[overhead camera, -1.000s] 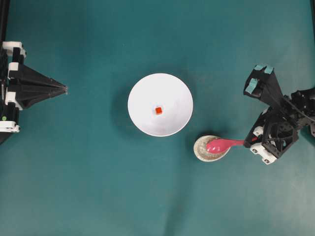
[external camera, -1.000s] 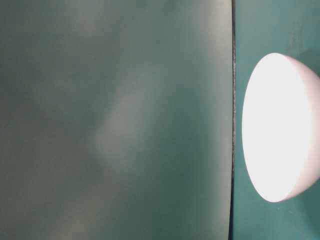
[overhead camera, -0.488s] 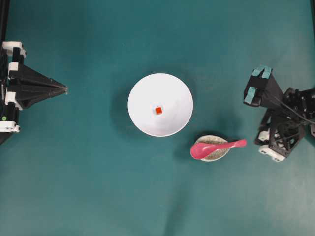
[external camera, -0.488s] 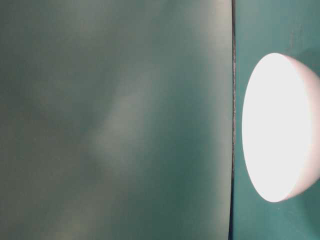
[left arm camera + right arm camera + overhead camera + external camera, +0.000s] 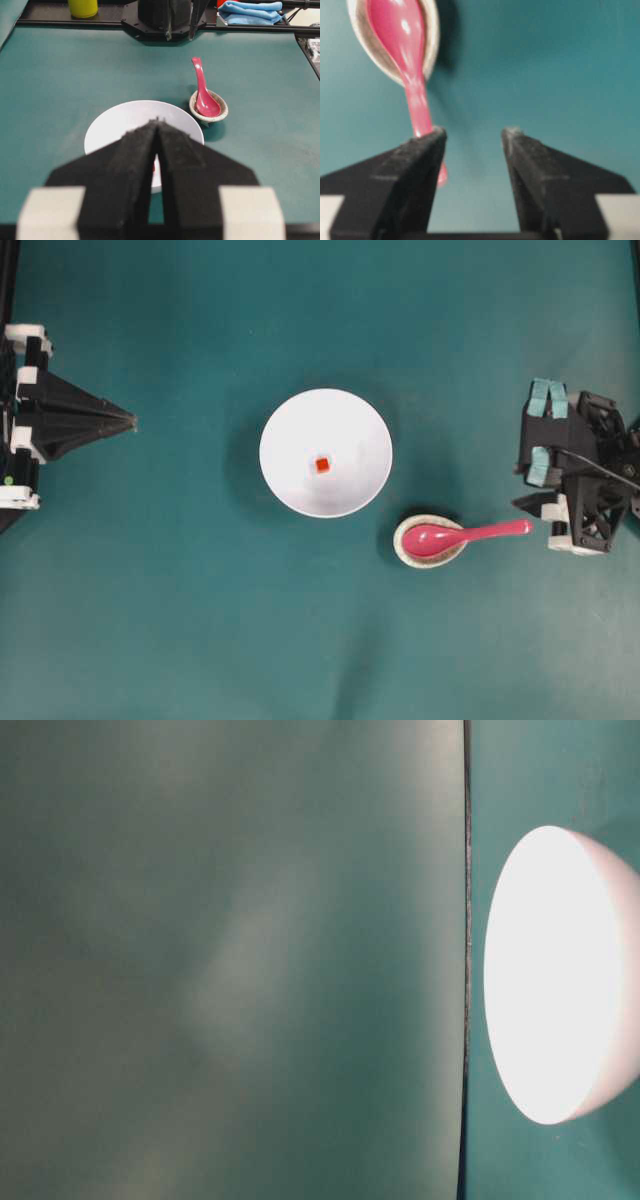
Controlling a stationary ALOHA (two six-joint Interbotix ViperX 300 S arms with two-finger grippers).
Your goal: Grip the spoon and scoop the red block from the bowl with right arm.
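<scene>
— While the bowl (image 5: 326, 453) sits mid-worktop, what's inside?
— Red block (image 5: 322, 465). Spoon (image 5: 470, 534) rests in the speckled dish (image 5: 404, 547), toward the right edge.
— Jaws?
— Right gripper (image 5: 472, 134) released, empty; left gripper (image 5: 158, 122) clenched.

Teal-green mat covers the whole table (image 5: 200, 640), matte w/ faint creases near the front edge. Light even, soft shadows. Along the far table edge in the left wrist view: black frame rail (image 5: 75, 22), yellow container (image 5: 83, 7) at the left corner, crumpled blue cloth (image 5: 252, 11) toward the right. Table-level view mostly blurred grey-green.
</scene>
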